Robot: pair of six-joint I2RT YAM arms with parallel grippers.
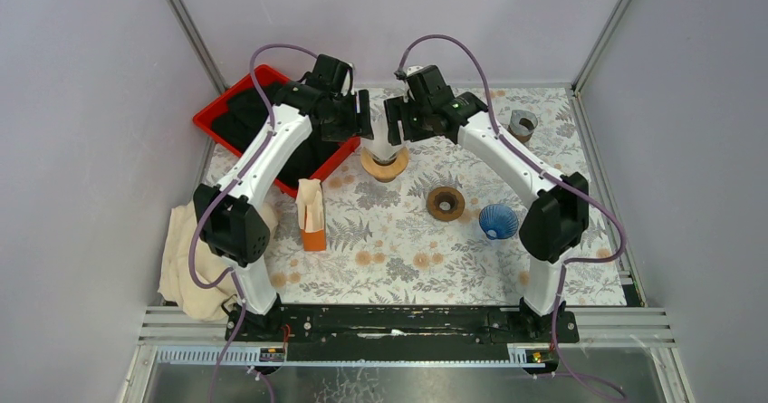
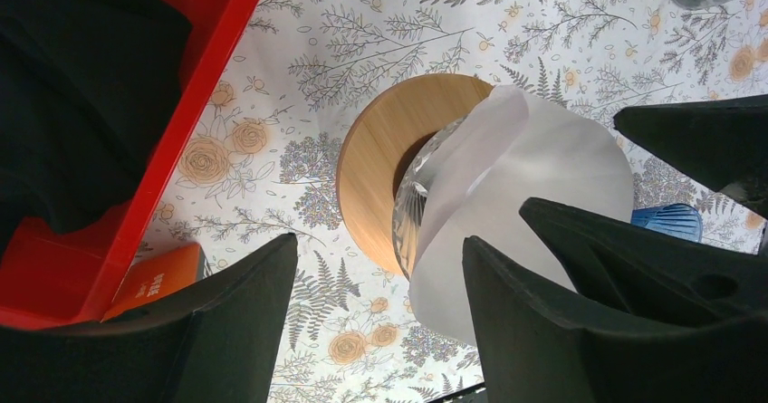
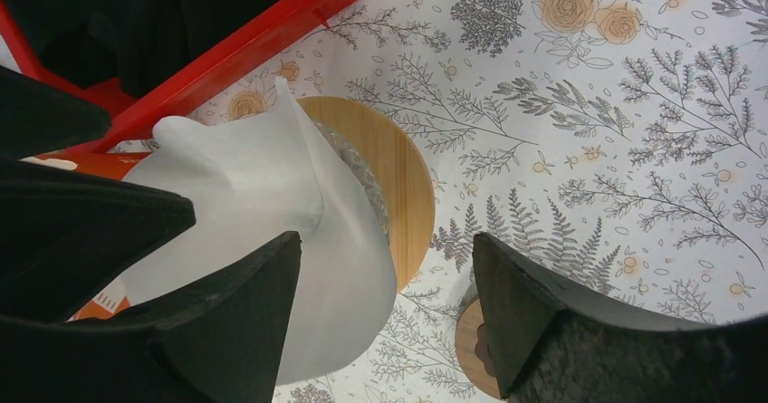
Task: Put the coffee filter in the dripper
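Paper this thin should be nearly weightless, soft and quick to crease. The coffee filter [image 2: 543,167] sits in the glass cone of the dripper [image 2: 371,158], and its loose upper rim flares above the wooden collar. The safest hold looks like that free top edge, pinched lightly. The left claw [image 2: 379,258] and right claw [image 3: 388,251] hang spread just above the dripper, pinching nothing. The red tray [image 2: 54,272] has its wall close beside the dripper on the table [image 1: 408,258], so straight up looks like the freest way out.
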